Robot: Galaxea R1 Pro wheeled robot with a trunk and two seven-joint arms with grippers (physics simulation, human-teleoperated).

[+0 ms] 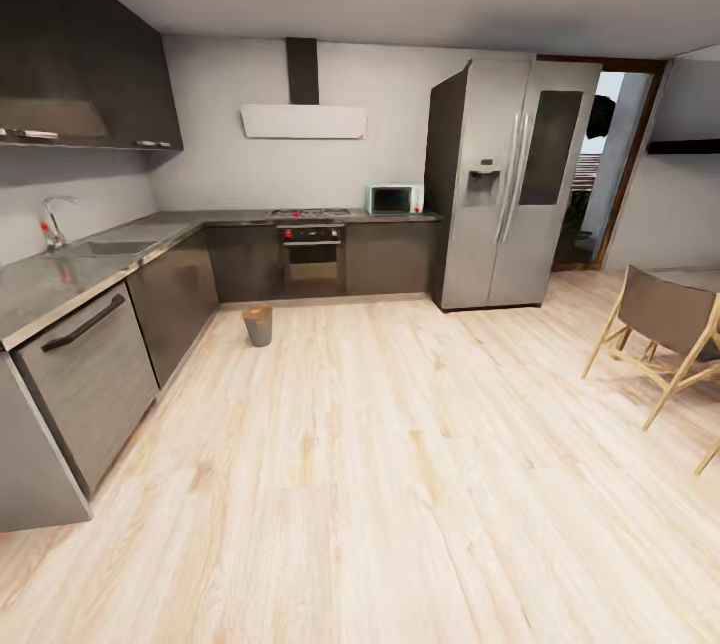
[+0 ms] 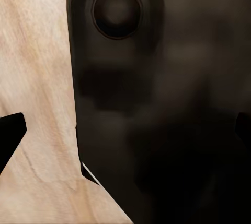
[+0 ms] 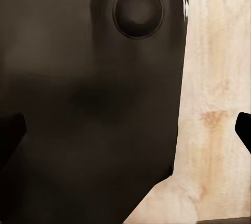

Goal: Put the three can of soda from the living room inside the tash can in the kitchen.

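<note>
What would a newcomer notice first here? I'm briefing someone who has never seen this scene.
The steel fridge standing tall at the back right, beside the dark cabinets. Next, the small grey pail alone on the pale wood floor, in front of the oven. At the far right, a wooden chair.

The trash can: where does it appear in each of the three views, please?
Head view: the trash can stands on the wood floor before the oven, left of centre.
Left wrist view: not in it.
Right wrist view: not in it.
Shared landmark: the pale wood floor.
</note>
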